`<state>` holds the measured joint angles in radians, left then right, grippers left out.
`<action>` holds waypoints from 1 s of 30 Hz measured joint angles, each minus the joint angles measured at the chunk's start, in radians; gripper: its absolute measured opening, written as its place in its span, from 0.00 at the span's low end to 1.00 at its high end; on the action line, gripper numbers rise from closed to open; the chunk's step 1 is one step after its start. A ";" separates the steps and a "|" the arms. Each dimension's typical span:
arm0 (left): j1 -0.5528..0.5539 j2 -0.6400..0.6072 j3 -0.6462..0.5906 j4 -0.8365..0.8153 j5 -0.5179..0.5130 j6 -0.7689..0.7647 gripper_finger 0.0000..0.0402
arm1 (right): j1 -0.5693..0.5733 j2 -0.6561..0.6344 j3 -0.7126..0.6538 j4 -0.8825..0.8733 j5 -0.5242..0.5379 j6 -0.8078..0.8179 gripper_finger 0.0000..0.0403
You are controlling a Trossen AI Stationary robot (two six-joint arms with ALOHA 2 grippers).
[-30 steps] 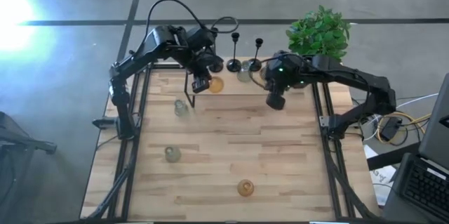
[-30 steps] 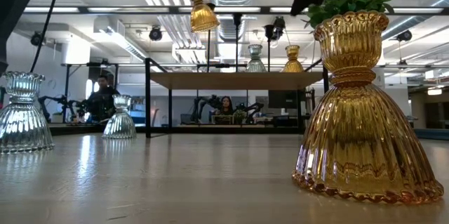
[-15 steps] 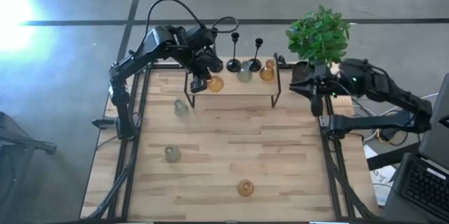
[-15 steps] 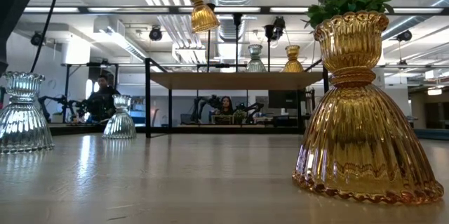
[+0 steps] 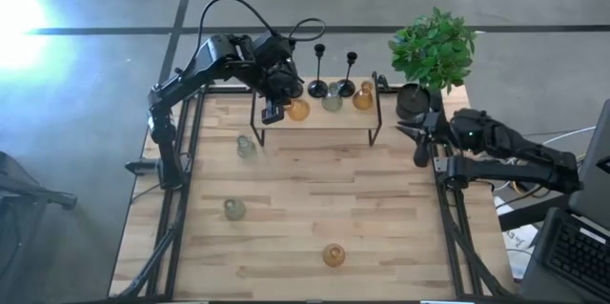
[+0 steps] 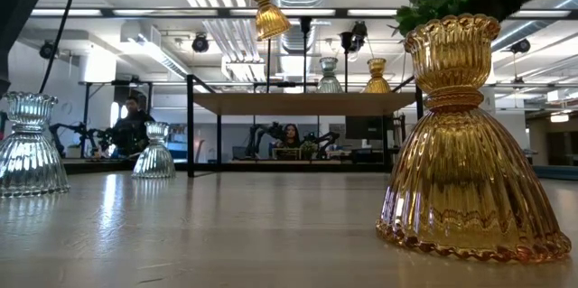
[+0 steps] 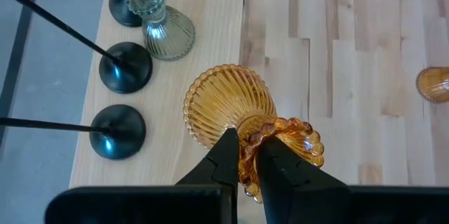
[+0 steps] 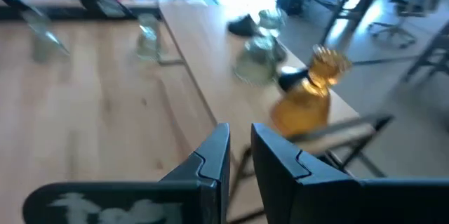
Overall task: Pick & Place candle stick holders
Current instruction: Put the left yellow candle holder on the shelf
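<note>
My left gripper (image 5: pixel 277 106) is shut on an amber glass holder (image 5: pixel 297 109), above the left part of a wooden shelf (image 5: pixel 315 118) at the table's far side. On the shelf stand slim black candlesticks (image 5: pixel 318 85) on their round bases, a pale green glass holder (image 5: pixel 331 102) and another amber one (image 5: pixel 363 97). My right gripper (image 5: pixel 419 142) is at the table's right edge, empty, its fingers nearly together (image 8: pixel 240 143). Three more glass holders stand on the table: clear (image 5: pixel 246 147), pale green (image 5: pixel 233 209), amber (image 5: pixel 333 254). My left gripper pinches the amber holder's beaded top rim (image 7: pixel 270 134) between its two fingers, one inside the cup and one outside. The holder is lifted clear, well above the shelf top (image 6: pixel 271 13). It is tilted, its wide ribbed base (image 7: pixel 224 104) pointing away from the fingers.
A leafy green plant (image 5: pixel 434 45) in a black pot (image 5: pixel 412 100) stands at the far right corner, beside my right arm. The shelf rests on thin black legs (image 5: pixel 254 118). In the low view the near amber holder (image 6: pixel 465 144) fills the right foreground. People sit in the room behind.
My right gripper has drawn back from the shelf toward the table's right edge. My left gripper has held the amber holder nearly in place over the shelf, and the holder has tipped slightly.
</note>
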<state>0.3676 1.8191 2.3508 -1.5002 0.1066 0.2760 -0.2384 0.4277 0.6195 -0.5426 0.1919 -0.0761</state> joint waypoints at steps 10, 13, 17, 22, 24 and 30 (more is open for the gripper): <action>0.000 0.000 0.000 0.000 0.002 0.039 0.08 | 0.000 -0.031 -0.053 0.010 0.044 -0.051 0.13; 0.000 0.000 0.000 -0.002 0.007 0.108 0.08 | 0.000 -0.032 -0.053 0.010 0.043 -0.051 0.13; 0.000 0.000 0.000 -0.012 0.010 0.275 0.08 | 0.000 -0.031 -0.053 0.009 0.043 -0.051 0.13; 0.011 -0.035 -0.069 0.030 0.105 0.380 0.08 | 0.000 -0.032 -0.053 0.009 0.043 -0.051 0.13; 0.011 -0.053 -0.085 0.005 0.066 0.433 0.08 | 0.000 -0.032 -0.053 0.009 0.043 -0.051 0.13; 0.009 -0.052 -0.150 0.012 0.055 0.715 0.08 | 0.000 -0.032 -0.053 0.009 0.042 -0.051 0.13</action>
<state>0.3765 1.7673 2.2005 -1.4885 0.1613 0.9905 -0.2382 0.3958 0.5663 -0.5334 0.2344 -0.1276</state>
